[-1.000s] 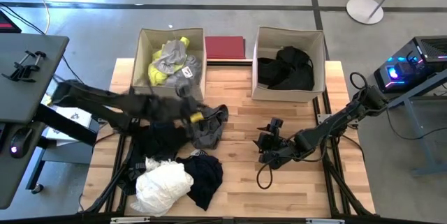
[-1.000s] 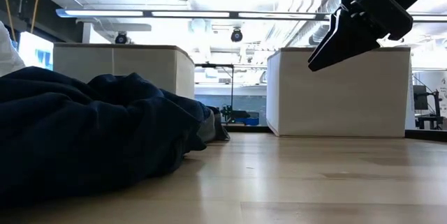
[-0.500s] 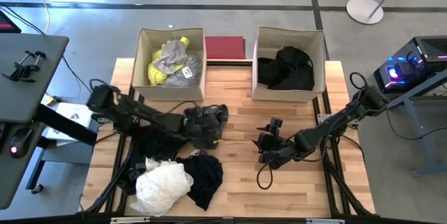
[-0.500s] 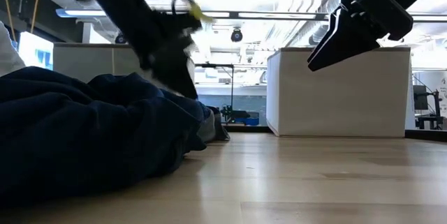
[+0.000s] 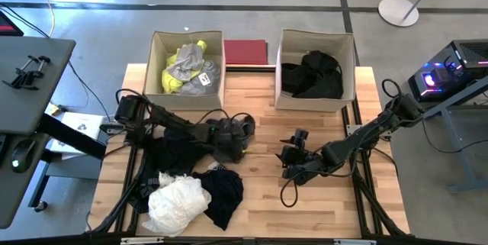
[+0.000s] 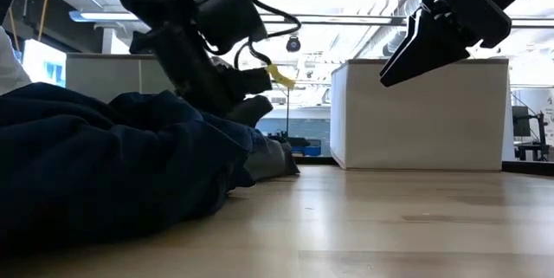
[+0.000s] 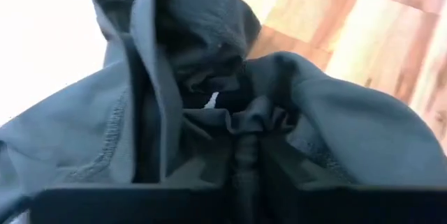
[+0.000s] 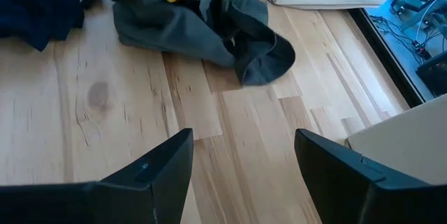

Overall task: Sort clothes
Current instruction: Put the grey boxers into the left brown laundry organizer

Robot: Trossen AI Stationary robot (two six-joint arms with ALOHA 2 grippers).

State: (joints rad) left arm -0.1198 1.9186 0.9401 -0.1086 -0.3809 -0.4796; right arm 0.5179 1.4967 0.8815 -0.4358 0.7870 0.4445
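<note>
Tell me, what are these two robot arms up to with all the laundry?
They are sorting clothes into two beige boxes. The left pincer is down on a grey garment at mid-table, its fingers pinching a fold of it. The right pincer waits open above bare wood. One box holds light pieces, the other black ones; a white garment and dark ones remain on the table.

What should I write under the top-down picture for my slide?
Left gripper pinches a grey garment on the table; right gripper waits open.

Two beige boxes (image 5: 157,65) (image 5: 283,68) – dark red board (image 5: 245,50) between.
</note>
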